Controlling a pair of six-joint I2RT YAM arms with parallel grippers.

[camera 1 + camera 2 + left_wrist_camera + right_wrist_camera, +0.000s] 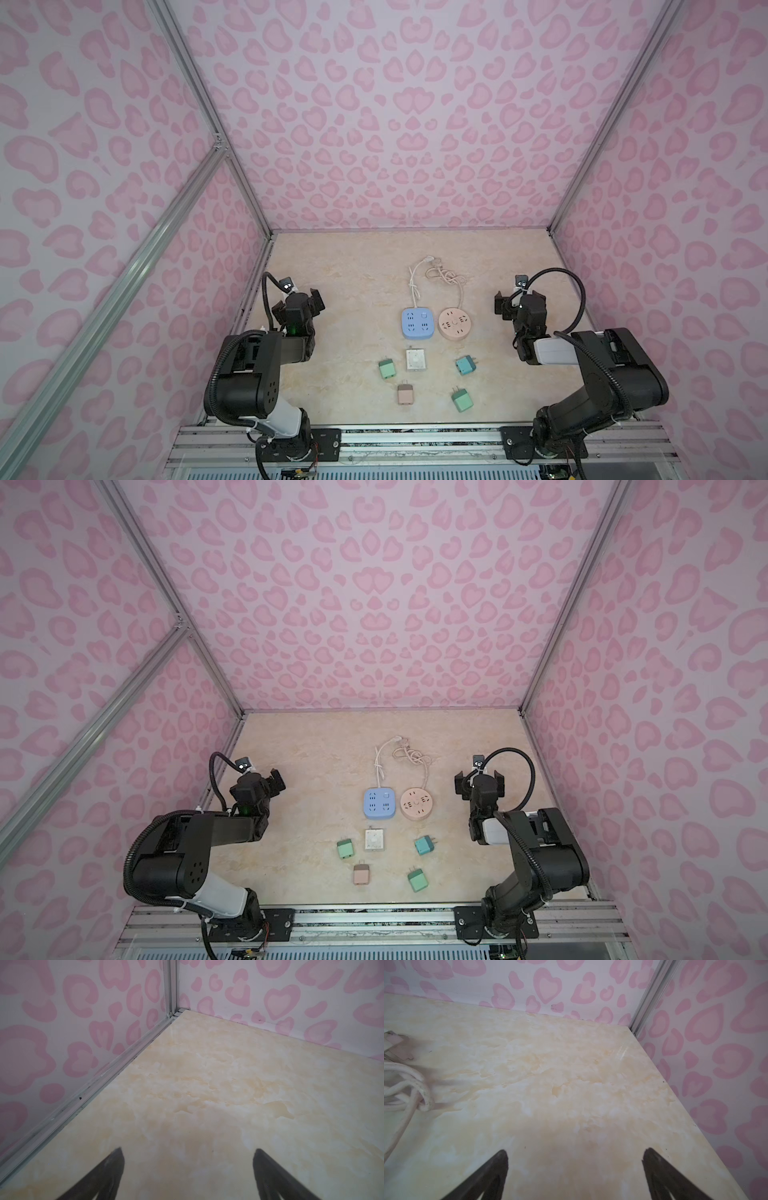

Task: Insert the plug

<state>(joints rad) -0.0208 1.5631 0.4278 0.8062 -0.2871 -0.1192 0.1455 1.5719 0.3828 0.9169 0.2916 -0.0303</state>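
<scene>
Left jaws and right jaws both released, spread wide above bare desk (332,270), gripping nothing. We count five plugs loose mid-desk: white plug (416,359) just before the blue socket block (419,323), pink socket block (454,324) beside it; green plug (387,369), teal plug (465,365), pink plug (404,394), second green plug (462,400) nearer the arm bases; none inserted.

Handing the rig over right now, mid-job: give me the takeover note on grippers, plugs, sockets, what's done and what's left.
Left gripper: open, empty, over bare table.
Right gripper: open, empty.
Blue socket block and pink round socket block sit side by side mid-table.
Loose nearer the robot: white plug, teal plug, pink plug, left green plug, right green plug.
Done: nothing inserted.
Left: grasp a plug, insert it.
</scene>
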